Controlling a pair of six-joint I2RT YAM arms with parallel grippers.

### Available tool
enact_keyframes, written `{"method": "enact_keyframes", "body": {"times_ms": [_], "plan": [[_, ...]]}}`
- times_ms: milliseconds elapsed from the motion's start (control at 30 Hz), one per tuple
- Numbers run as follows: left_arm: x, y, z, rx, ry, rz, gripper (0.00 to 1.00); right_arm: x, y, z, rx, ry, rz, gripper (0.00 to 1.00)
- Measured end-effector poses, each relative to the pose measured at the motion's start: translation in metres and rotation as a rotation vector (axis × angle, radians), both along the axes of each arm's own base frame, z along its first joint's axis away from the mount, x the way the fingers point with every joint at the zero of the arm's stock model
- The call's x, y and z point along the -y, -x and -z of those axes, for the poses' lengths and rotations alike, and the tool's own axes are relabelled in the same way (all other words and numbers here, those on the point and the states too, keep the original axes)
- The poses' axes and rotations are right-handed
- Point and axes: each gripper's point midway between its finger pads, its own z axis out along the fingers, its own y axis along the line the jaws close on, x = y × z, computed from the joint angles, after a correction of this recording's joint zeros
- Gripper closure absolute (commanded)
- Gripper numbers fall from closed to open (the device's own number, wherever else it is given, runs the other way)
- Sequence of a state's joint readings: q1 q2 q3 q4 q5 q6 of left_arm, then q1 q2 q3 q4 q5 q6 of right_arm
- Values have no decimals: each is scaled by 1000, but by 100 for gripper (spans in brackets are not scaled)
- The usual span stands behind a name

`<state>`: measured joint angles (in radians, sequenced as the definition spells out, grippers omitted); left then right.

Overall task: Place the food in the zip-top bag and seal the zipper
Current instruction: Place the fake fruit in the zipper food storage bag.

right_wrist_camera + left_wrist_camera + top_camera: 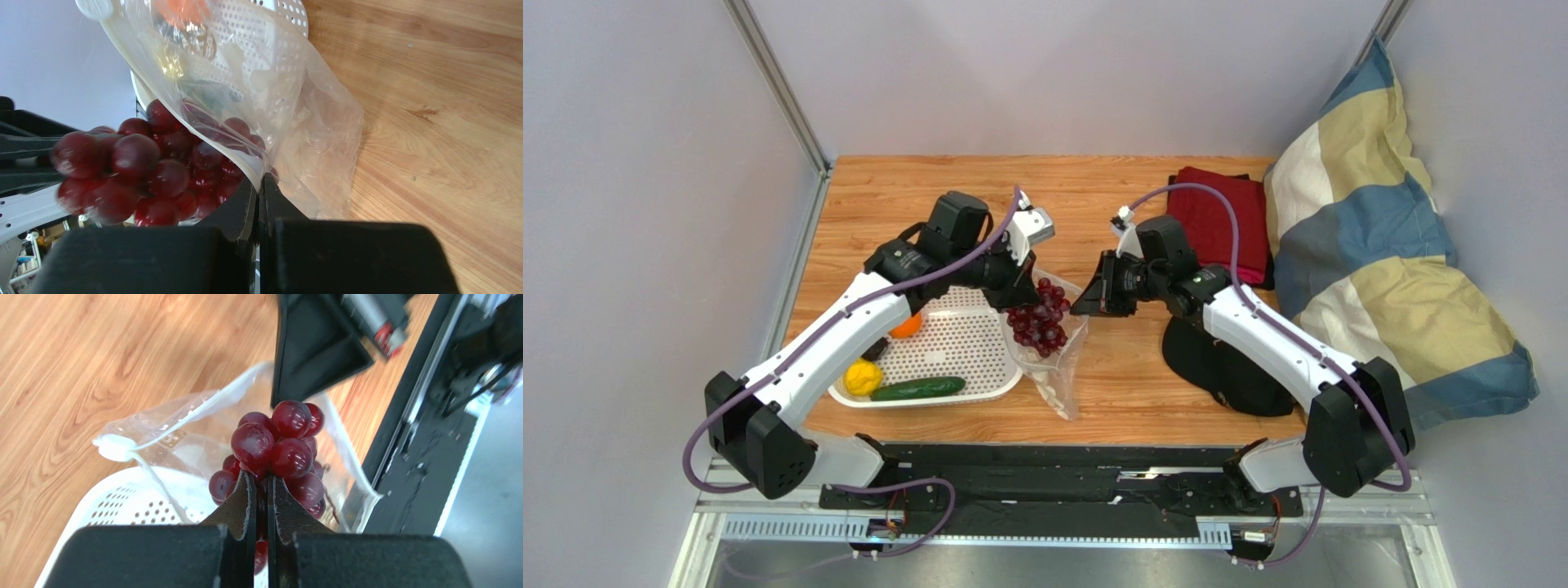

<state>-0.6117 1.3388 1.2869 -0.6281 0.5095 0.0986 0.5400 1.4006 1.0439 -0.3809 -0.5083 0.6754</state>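
My left gripper (1028, 289) is shut on the dark red grape bunch (1039, 317) and holds it at the open mouth of the clear zip-top bag (1059, 368); the grapes (279, 447) show just past my fingertips. My right gripper (1090, 298) is shut on the bag's mouth edge (258, 168) and lifts it. The zipper strip (178, 425) runs along the bag's mouth. In the white basket (967, 343) lie the orange (907, 326), the yellow lemon (862, 376) and the green cucumber (918, 388). The dark purple fruit is partly hidden under my left arm.
A dark red folded cloth (1225, 221) lies at the back right. A black cap (1225, 361) lies under my right arm. A blue and cream pillow (1382, 257) fills the right side. A black rail (1063, 478) runs along the near table edge.
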Motion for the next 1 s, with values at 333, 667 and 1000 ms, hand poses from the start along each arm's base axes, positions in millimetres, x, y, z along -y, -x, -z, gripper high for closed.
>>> {"method": "enact_keyframes", "body": {"times_ms": [333,667,1000], "plan": [[0,5,47,-90,-217,110,8,8,3,4,-18,-15,-7,100],[-26,-1,1,-47,-123,27,10,3,11,1,-27,-59,-59,100],[-104,-13,38,-191,-15,-285,55,12,15,-11,-9,-157,-91,100]]}}
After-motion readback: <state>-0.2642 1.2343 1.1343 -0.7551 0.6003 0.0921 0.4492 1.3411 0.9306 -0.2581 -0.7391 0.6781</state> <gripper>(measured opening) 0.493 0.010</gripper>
